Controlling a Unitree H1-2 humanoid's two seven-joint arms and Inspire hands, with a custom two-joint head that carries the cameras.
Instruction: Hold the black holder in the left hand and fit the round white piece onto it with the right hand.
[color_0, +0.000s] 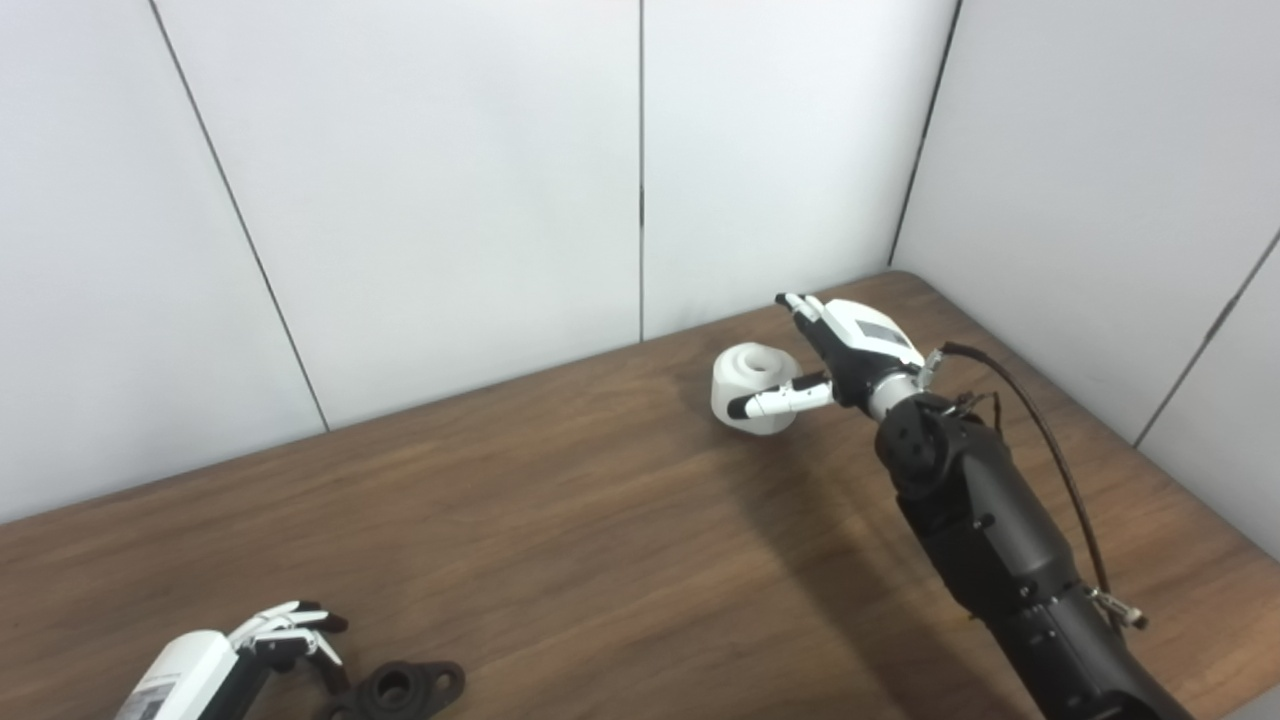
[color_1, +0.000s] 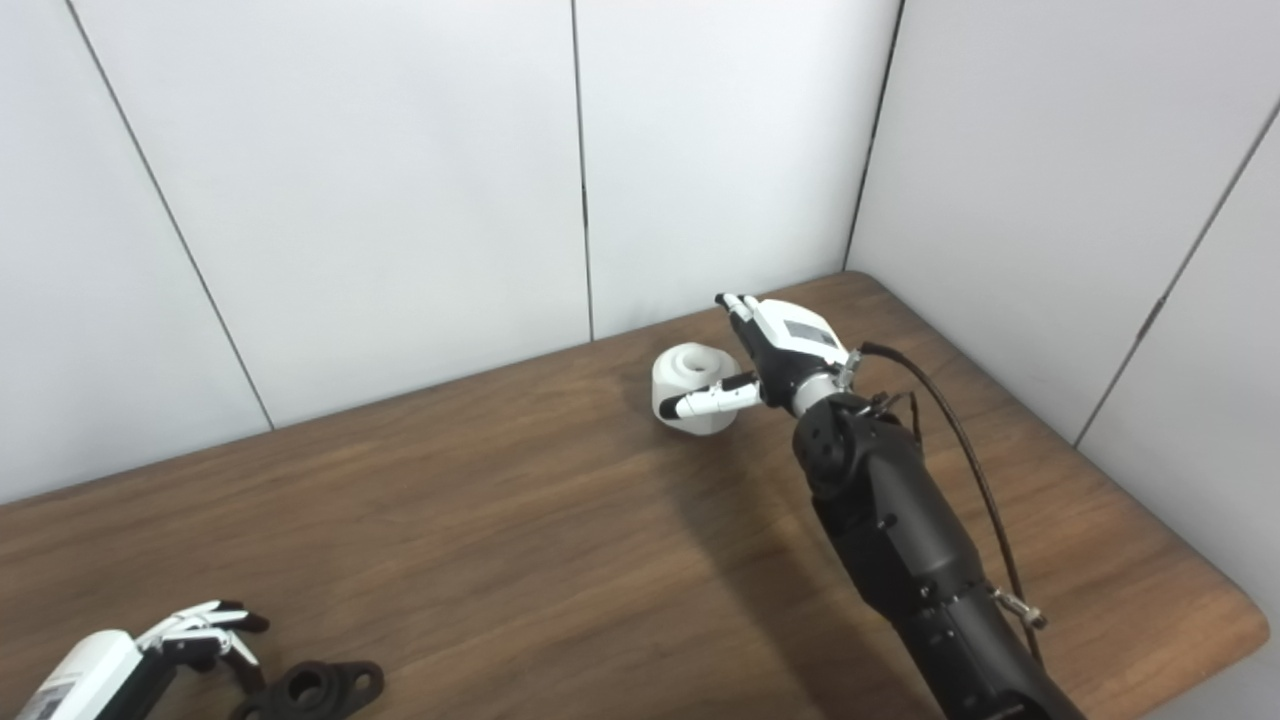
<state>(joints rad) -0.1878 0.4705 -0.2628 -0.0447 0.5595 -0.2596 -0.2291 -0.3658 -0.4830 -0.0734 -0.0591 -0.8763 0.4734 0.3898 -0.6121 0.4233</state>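
- Two parts sit well apart on the brown wood-grain counter (color_0: 560, 520): the round white plastic piece with a hollow top (color_0: 752, 388) far right, the black flanged holder with a centre bore (color_0: 400, 688) at the near left edge.
- The right hand (color_0: 835, 350) flanks the white piece, thumb across its near face, fingers (color_0: 800, 305) extended behind; a firm grip cannot be confirmed.
- The left hand (color_0: 265, 645) holds the holder in its fingers.
- Risk: a loose pinch may let the smooth rounded piece roll away or drop in transit.
- Risk: the low, flat holder may skid off the near edge if nudged.
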